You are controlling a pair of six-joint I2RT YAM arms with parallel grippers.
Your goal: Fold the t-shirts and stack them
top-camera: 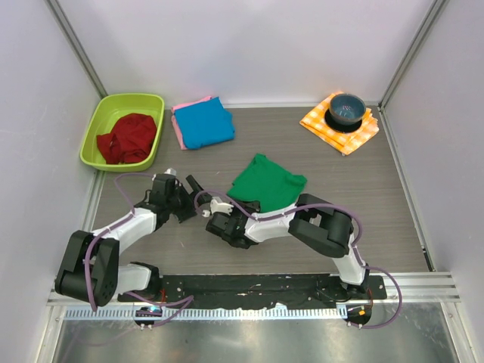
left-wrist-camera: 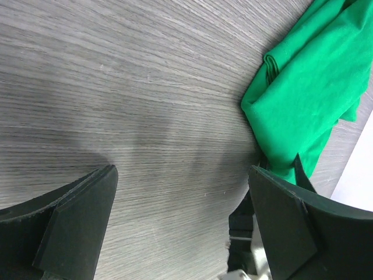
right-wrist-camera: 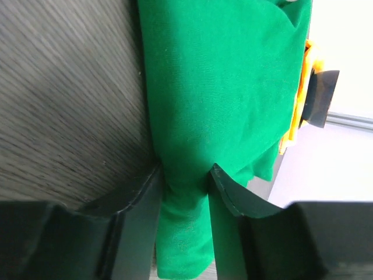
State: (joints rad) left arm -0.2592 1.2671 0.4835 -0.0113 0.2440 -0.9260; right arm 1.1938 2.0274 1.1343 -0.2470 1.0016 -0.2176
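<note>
Right gripper (right-wrist-camera: pixel 185 174): jaws drawn in on a bunched fold at the near-left corner of the green t-shirt (right-wrist-camera: pixel 221 87). The cloth necks down between them and spills out on both sides, so I read this as a pinch taken.

Left gripper (left-wrist-camera: pixel 182 174): jaws wide apart with nothing between them, low over the bare table (left-wrist-camera: pixel 145 87), just left of the shirt's edge.

The green t-shirt lies mid-table, folded down to a rough diamond, just far-right of the right gripper. The blue t-shirt (top-camera: pixel 204 125) sits folded at the far side, left of centre. It lies on the pink t-shirt (top-camera: pixel 176 130), whose edge shows along its left. That looks like the stack.

Step in hand, as I judge it: move the green shirt onto that stack. To do it well:
- Confirm the pinch holds every layer, not only the top one.
- Lift slowly and low so the fold does not open.
- Travel far-left.
- The left gripper could take the neighbouring corner to hold the edge straight.

Risk: from a single grip point the shirt may hang and unfold.
</note>
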